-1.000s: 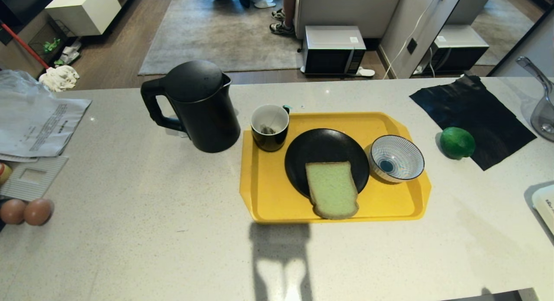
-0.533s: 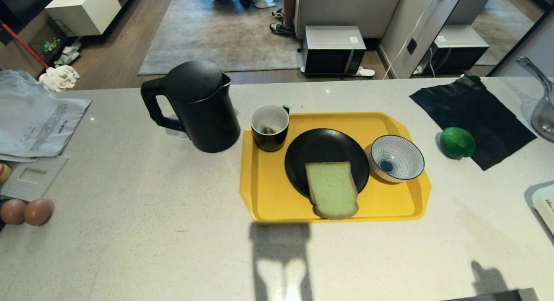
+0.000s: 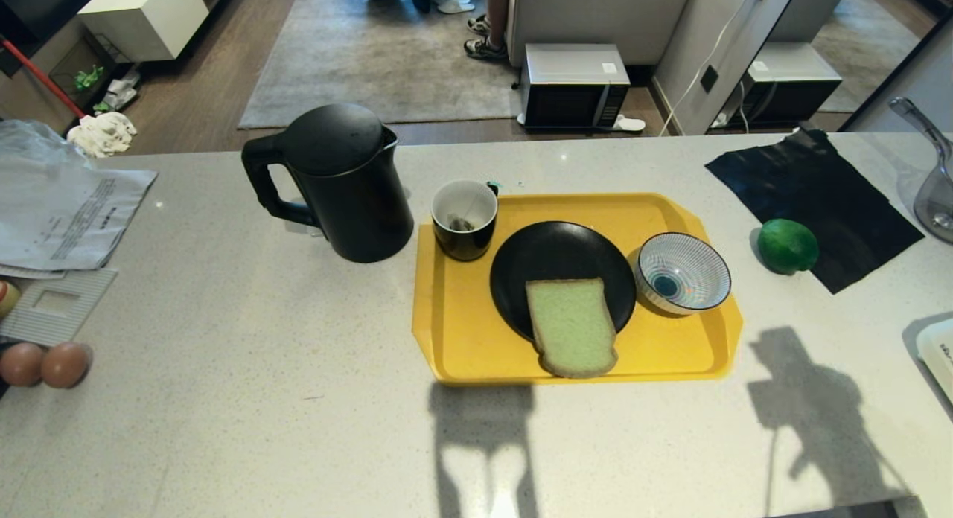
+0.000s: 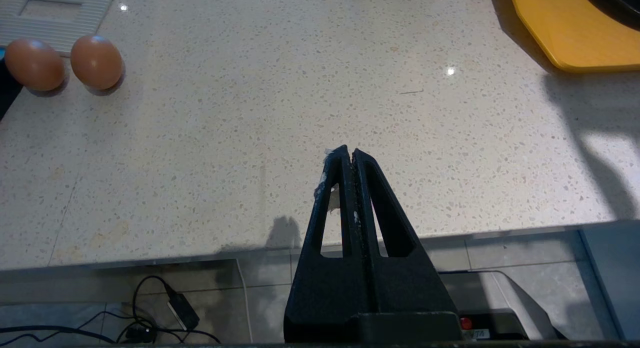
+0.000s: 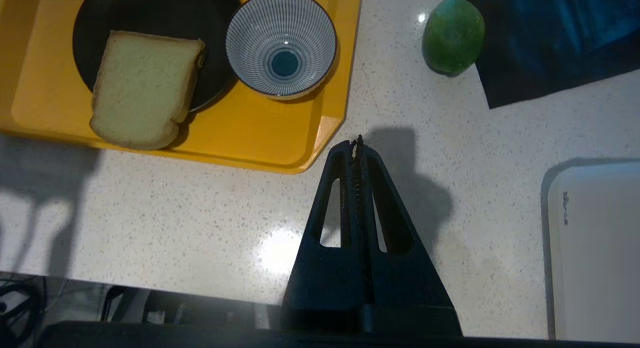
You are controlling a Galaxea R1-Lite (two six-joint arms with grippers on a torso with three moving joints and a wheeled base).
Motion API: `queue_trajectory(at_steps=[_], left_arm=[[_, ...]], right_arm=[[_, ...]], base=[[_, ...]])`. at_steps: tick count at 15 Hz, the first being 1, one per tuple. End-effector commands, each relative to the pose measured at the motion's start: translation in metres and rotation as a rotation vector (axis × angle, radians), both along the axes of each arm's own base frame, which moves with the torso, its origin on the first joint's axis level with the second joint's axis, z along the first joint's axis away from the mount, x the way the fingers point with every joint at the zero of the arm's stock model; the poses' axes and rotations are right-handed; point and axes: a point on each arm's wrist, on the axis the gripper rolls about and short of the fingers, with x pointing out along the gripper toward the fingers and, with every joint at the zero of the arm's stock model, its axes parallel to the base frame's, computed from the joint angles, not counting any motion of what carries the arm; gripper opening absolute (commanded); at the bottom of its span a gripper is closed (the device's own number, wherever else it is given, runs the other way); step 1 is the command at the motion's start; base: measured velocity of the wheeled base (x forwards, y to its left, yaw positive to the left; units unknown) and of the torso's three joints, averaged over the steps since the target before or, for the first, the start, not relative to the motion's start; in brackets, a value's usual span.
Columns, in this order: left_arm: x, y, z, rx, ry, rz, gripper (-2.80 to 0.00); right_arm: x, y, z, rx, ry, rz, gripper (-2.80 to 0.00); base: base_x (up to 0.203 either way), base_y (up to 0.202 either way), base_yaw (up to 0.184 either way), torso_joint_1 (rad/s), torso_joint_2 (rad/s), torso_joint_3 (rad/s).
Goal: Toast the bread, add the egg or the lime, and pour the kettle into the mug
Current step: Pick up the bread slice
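A yellow tray (image 3: 454, 339) sits near the middle of the pale speckled surface (image 3: 223, 429). On the tray, a black plate (image 3: 558, 257) carries the bread (image 3: 572, 326), whose near end overhangs the plate's rim toward the tray's near edge. The mug (image 3: 464, 219) stands at the tray's far left corner with a teabag inside, and a blue-striped bowl (image 3: 682, 272) rests at the tray's right side, just beside the plate. The kettle (image 3: 339, 183) stands on the surface just left of the tray, its handle pointing left. The lime (image 3: 787, 245) lies right of the tray, touching the edge of a black sheet (image 3: 819, 190). Two brown eggs (image 3: 45, 363) lie side by side at the surface's left edge. The right end effector (image 5: 357, 140) hovers over the surface off the tray's near right corner, its fingers pressed together and empty. The left end effector (image 4: 348, 151) hangs over the near edge of the surface, also closed on nothing.
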Motion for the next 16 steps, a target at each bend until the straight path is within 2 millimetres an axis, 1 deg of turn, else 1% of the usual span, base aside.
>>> queue_trajectory(at_steps=[1,2,3,5,7,9,11,12,16], left_arm=[[0.001,0.0,-0.005,0.0,0.014,0.0,-2.8],[0.001,0.0,-0.005,0.0,0.014,0.0,-2.8],[0.001,0.0,-0.005,0.0,0.014,0.001,-2.8],[0.001,0.0,-0.005,0.0,0.014,0.0,-2.8],[0.001,0.0,-0.005,0.0,0.014,0.0,-2.8],[0.001,0.0,-0.005,0.0,0.014,0.0,-2.8],[0.001,0.0,-0.005,0.0,0.014,0.0,-2.8],[0.001,0.0,-0.005,0.0,0.014,0.0,-2.8],[0.001,0.0,-0.005,0.0,0.014,0.0,-2.8]], right_arm=[[0.045,0.007,0.016,-0.016,0.099,0.006,-2.8],[0.049,0.009,0.024,-0.02,0.125,0.017,-2.8],[0.051,0.013,0.027,-0.035,0.185,0.041,-2.8],[0.048,0.027,0.027,-0.076,0.26,0.119,-2.8],[0.044,0.038,0.027,-0.105,0.285,0.196,-2.8],[0.044,0.045,0.026,-0.123,0.298,0.237,-2.8],[0.048,0.049,0.02,-0.126,0.331,0.251,-2.8],[0.052,0.051,0.016,-0.117,0.356,0.247,-2.8],[0.067,0.063,0.001,0.094,0.494,0.215,-2.8]], base=[[0.0,0.0,0.0,0.0,0.0,0.0],[0.0,0.0,0.0,0.0,0.0,0.0],[0.0,0.0,0.0,0.0,0.0,0.0],[0.0,0.0,0.0,0.0,0.0,0.0],[0.0,0.0,0.0,0.0,0.0,0.0],[0.0,0.0,0.0,0.0,0.0,0.0],[0.0,0.0,0.0,0.0,0.0,0.0],[0.0,0.0,0.0,0.0,0.0,0.0],[0.0,0.0,0.0,0.0,0.0,0.0]])
